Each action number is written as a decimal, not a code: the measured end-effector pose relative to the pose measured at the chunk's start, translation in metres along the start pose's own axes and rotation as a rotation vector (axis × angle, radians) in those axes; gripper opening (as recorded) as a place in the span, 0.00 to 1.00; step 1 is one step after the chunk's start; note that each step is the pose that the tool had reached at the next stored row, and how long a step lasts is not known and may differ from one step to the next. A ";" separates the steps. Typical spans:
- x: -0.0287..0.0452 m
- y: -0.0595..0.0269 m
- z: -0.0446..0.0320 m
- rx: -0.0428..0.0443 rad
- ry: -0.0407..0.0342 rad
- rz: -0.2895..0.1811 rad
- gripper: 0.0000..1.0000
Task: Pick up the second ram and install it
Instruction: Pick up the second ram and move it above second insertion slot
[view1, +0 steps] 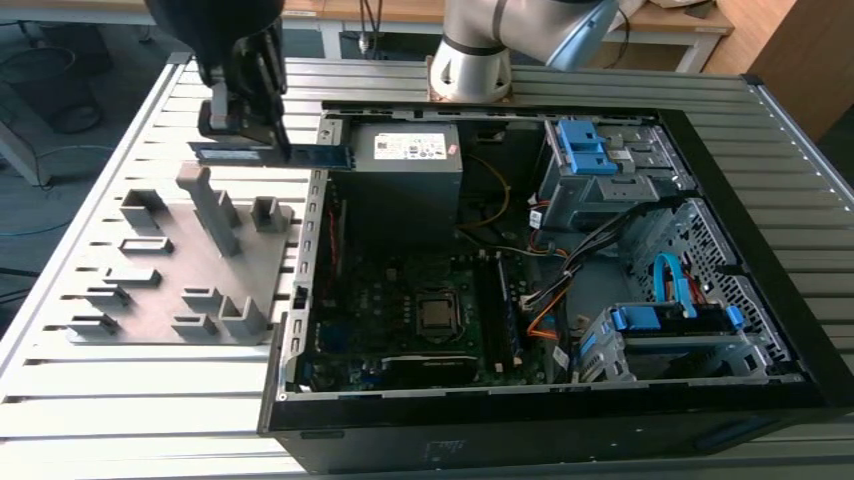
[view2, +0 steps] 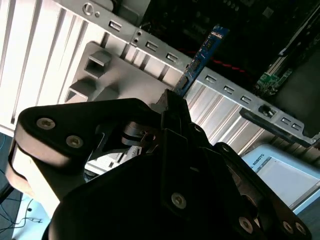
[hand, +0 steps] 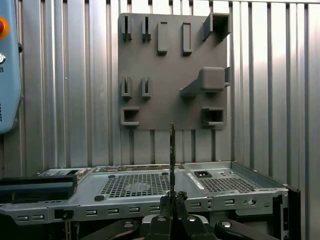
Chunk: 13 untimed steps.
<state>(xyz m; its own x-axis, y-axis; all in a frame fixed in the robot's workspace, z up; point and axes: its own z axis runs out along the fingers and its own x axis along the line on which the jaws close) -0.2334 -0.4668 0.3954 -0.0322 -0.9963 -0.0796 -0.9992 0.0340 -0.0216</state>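
A ribbed metal table carries everything here. On it lies an open computer case with its motherboard facing up, and the arm's pale base stands at twelve o'clock behind it. At nine o'clock of the case sits a grey fixture plate with raised blocks and slots. The gripper hangs at roughly eleven o'clock in the exterior view, above the far end of that plate, and it is pinching the second ram. The stick is off the table, held level and on edge. Its free end reaches toward three o'clock over the case's wall, close to the power supply. In the second wrist view the second ram pokes out past the dark gripper toward the case's punched rim. In the first wrist view the second ram shows edge-on as a thin dark line rising from the gripper, with the fixture plate beyond it.
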 end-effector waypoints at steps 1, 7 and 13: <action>-0.0001 -0.0034 0.0001 0.0000 0.0000 0.000 0.14; -0.0007 -0.0226 0.0006 -0.0001 0.0001 0.000 0.14; -0.0013 -0.0397 0.0011 0.0000 0.0000 0.000 0.14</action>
<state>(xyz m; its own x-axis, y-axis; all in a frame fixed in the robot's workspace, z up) -0.1936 -0.4668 0.3953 -0.0321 -0.9963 -0.0796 -0.9992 0.0339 -0.0215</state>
